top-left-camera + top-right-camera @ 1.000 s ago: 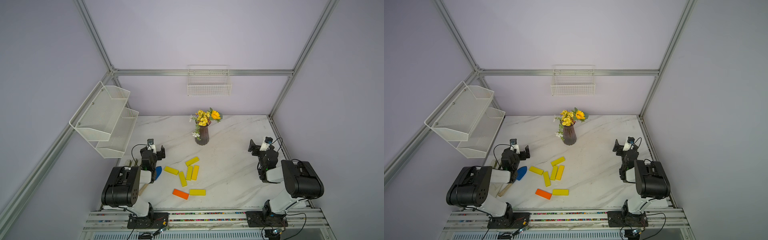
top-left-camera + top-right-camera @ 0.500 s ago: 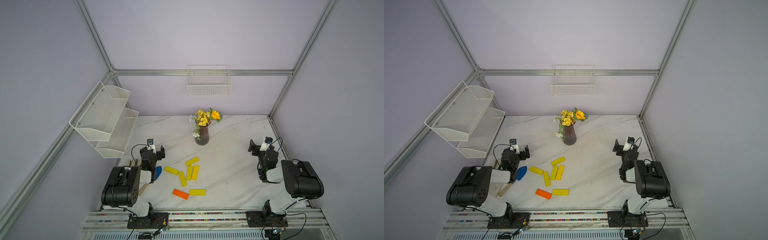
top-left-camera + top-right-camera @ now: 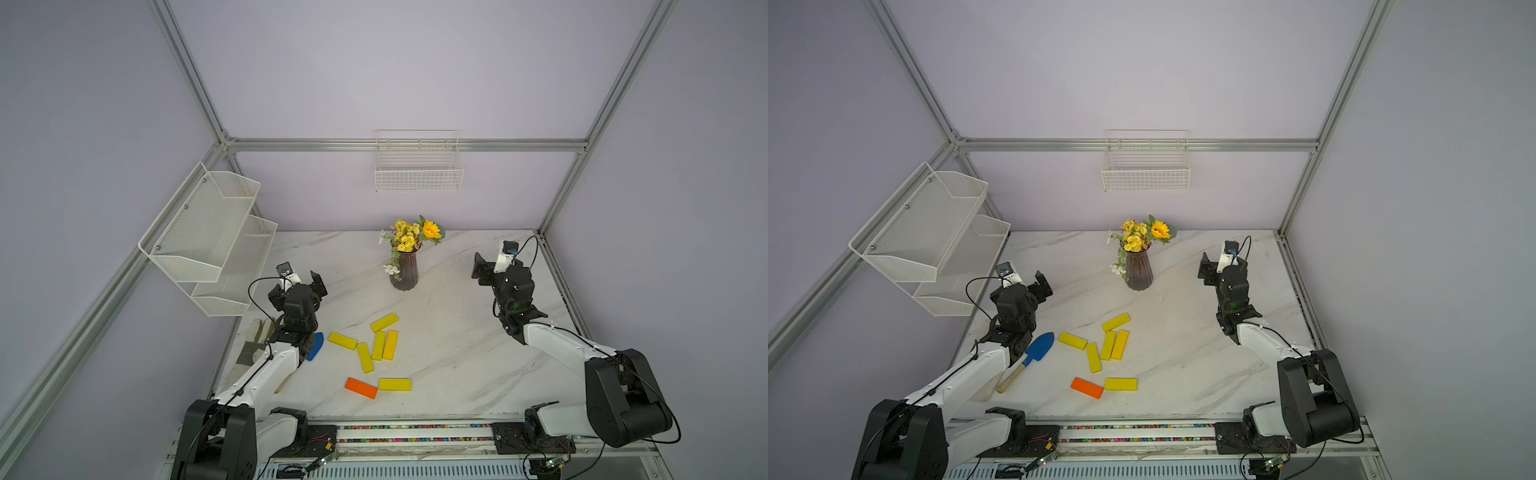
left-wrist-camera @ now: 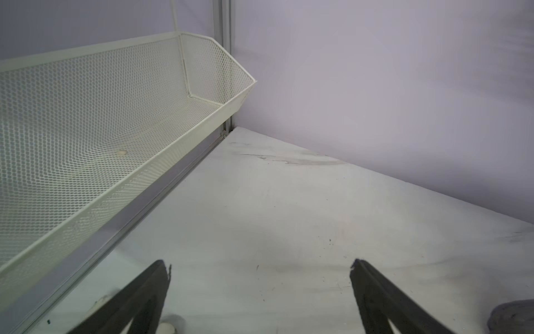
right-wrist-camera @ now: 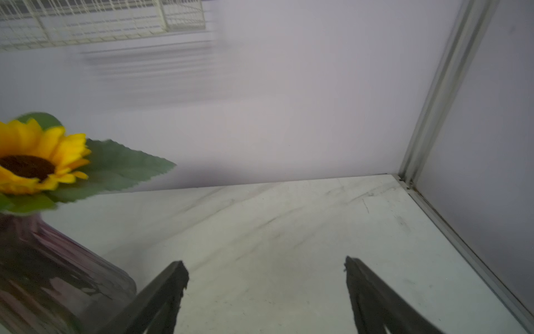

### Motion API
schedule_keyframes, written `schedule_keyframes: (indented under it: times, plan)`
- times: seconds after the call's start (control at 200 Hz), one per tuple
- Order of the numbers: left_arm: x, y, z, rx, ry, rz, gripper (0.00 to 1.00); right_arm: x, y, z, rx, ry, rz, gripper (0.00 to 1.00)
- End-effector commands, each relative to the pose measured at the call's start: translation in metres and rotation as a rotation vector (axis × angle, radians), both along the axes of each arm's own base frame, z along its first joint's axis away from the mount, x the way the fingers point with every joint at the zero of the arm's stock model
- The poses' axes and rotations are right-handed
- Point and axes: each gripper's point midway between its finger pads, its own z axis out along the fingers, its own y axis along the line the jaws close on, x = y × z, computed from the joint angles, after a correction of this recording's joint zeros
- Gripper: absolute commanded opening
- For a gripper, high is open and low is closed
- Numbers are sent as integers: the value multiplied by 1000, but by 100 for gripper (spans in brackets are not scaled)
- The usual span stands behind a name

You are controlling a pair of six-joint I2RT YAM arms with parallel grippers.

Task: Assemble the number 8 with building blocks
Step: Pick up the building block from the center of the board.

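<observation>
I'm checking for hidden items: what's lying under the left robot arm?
A blue-bladed trowel with a wooden handle lies partly under the white left arm. Whatever sits directly beneath the arm is covered.

Enclosure with plain pale lavender walls [image 3: 415, 75] joined by aluminium frame bars [image 3: 407, 144], which close the back, left and right edges of a white, grey-veined marble tabletop [image 3: 457, 345]. A white wire basket [image 3: 419, 180] hangs at the horizontal bar on the back wall, above the middle of the back edge. A white two-tier mesh shelf [image 3: 199, 232] is mounted on the left wall over the left edge; lighting is soft and even, shadows faint.
</observation>
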Motion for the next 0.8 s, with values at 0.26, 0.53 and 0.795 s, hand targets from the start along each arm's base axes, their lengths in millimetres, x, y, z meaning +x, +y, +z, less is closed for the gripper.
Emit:
schedule_keyframes:
  times: [0.26, 0.53, 0.795]
  plan:
    - [-11, -57, 3, -311, 84, -150, 100, -69, 154, -102, -62, 609, 267, 88]
    - [-25, -96, 8, -399, 129, -319, 100, -180, 212, -133, -244, 723, 544, 89]
    - [-36, -94, 9, -405, 105, -316, 100, -195, 240, -129, -117, 770, 577, 88]
